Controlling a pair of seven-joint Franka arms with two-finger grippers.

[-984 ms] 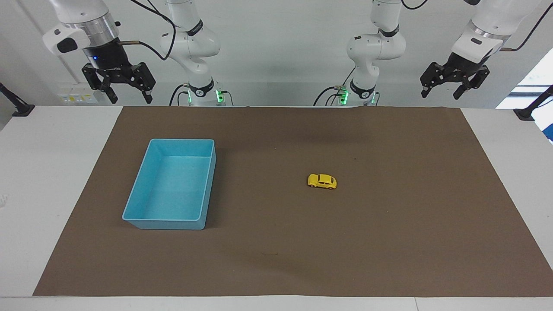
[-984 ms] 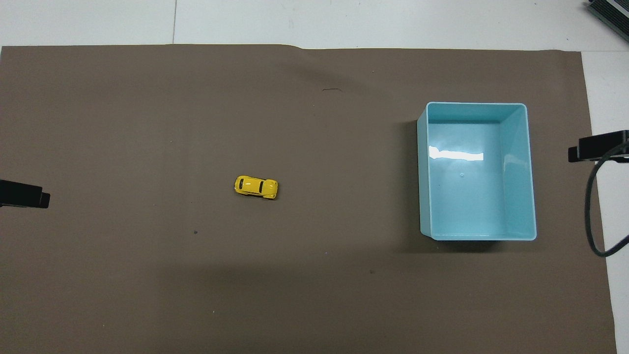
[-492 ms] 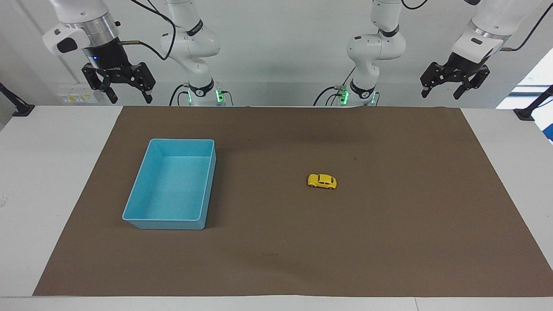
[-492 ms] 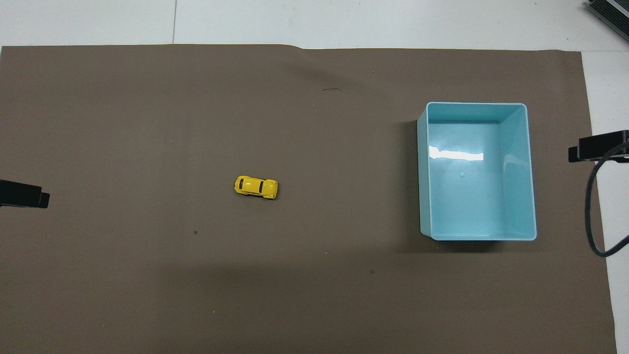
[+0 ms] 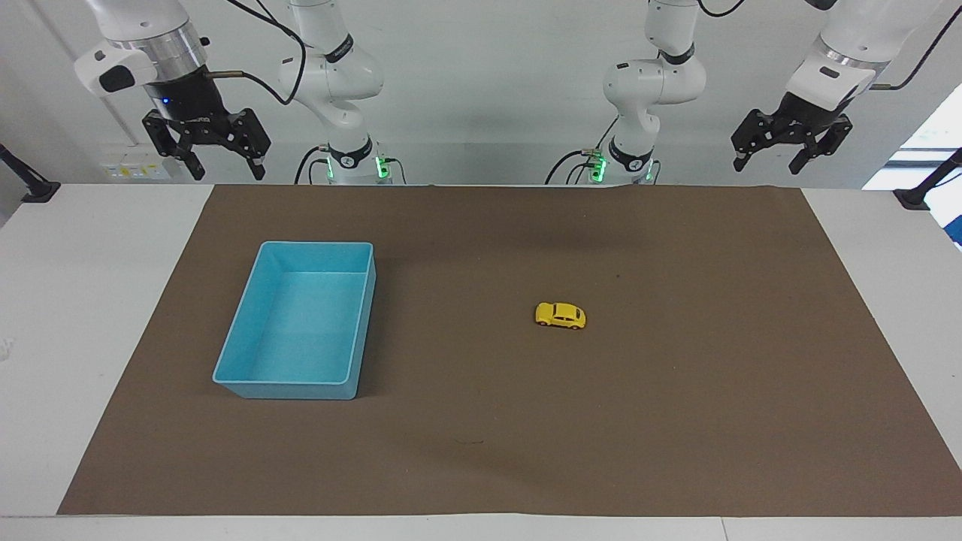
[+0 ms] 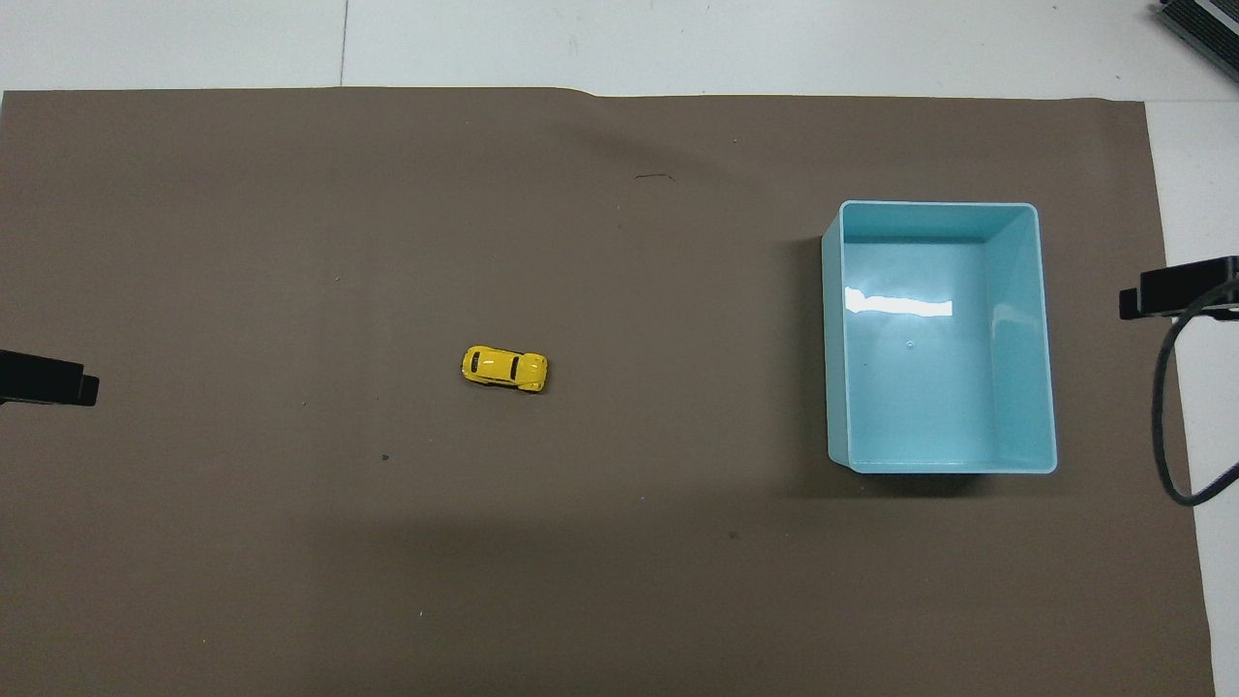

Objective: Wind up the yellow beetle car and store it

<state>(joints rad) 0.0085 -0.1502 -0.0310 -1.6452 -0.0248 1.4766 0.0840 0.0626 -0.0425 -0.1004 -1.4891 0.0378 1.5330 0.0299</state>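
Note:
The yellow beetle car (image 5: pixel 561 315) stands on its wheels on the brown mat near the middle of the table, also in the overhead view (image 6: pixel 504 368). The empty blue bin (image 5: pixel 248 376) sits toward the right arm's end, also in the overhead view (image 6: pixel 834 339). My left gripper (image 5: pixel 789 154) hangs open, high at the left arm's end, well away from the car; a tip shows in the overhead view (image 6: pixel 58 379). My right gripper (image 5: pixel 218 161) hangs open, high at the right arm's end, apart from the bin; a tip shows in the overhead view (image 6: pixel 1171 288).
A brown mat (image 5: pixel 676 421) covers most of the white table. A black cable (image 6: pixel 1166 426) loops down at the right arm's end beside the bin. Black clamp posts (image 5: pixel 921 194) stand at the table's two corners nearest the robots.
The left gripper has stayed in place. The car, the bin and the right gripper have not moved.

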